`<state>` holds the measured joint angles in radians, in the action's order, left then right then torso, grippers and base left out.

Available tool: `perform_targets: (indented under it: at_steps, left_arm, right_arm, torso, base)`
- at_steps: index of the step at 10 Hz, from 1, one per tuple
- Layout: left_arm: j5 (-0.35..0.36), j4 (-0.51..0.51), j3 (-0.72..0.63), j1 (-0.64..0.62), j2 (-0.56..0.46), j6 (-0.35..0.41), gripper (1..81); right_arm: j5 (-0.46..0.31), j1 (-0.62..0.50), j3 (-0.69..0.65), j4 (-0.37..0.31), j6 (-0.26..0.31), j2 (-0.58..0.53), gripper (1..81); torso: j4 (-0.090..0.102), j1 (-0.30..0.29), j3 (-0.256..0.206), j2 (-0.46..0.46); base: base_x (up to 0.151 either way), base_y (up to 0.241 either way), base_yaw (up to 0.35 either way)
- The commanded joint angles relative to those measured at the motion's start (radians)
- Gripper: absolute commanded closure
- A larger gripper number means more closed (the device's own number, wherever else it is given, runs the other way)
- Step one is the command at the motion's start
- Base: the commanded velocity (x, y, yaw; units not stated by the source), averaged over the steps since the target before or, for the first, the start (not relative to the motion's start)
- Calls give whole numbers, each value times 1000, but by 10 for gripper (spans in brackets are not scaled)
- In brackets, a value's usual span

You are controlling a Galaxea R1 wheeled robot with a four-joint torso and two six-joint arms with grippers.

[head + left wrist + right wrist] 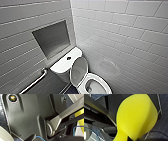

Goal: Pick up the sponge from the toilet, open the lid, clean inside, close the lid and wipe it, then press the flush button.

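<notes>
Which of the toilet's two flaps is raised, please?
The lid: it stands upright in front of the tank, while the seat lies flat.

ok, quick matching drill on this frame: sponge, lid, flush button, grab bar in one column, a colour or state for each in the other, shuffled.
Things:
1. sponge
2. lid
3. flush button
4. grab bar

Colour or state:
A. dark and round
B. bright yellow
C. white, raised upright
D. shiny metal

Pairs: 1-B, 2-C, 3-A, 4-D
</notes>
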<state>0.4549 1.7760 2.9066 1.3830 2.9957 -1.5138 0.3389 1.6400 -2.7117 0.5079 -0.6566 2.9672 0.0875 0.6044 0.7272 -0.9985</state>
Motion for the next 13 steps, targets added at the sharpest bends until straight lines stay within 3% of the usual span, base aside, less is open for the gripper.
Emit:
perform_targets:
  at_steps: [1,3,4,7,13]
  left_arm:
    - [-131,11,11,3,22,15,10]
    - [-162,13,8,9,31,17,10]
    - [-160,11,5,11,32,15,10]
    - [-163,10,5,11,34,11,10]
    - [-163,10,5,11,29,15,10]
  right_arm:
    - [-55,21,1,12,-1,0,811]
    - [-57,16,0,9,-1,0,811]
    - [-57,16,0,8,-3,0,811]
    - [-58,11,0,8,-1,3,811]
    - [-80,10,0,8,-3,9,811]
  torso:
    - [0,0,-95,0]
    - [0,-1,-155,0]
    - [0,-1,-106,0]
    - [0,-3,-147,-2]
    - [0,-4,-146,-2]
  base:
    - [0,0,0]
    - [0,0,0]
    - [0,0,0]
    - [0,0,0]
    - [11,0,0]
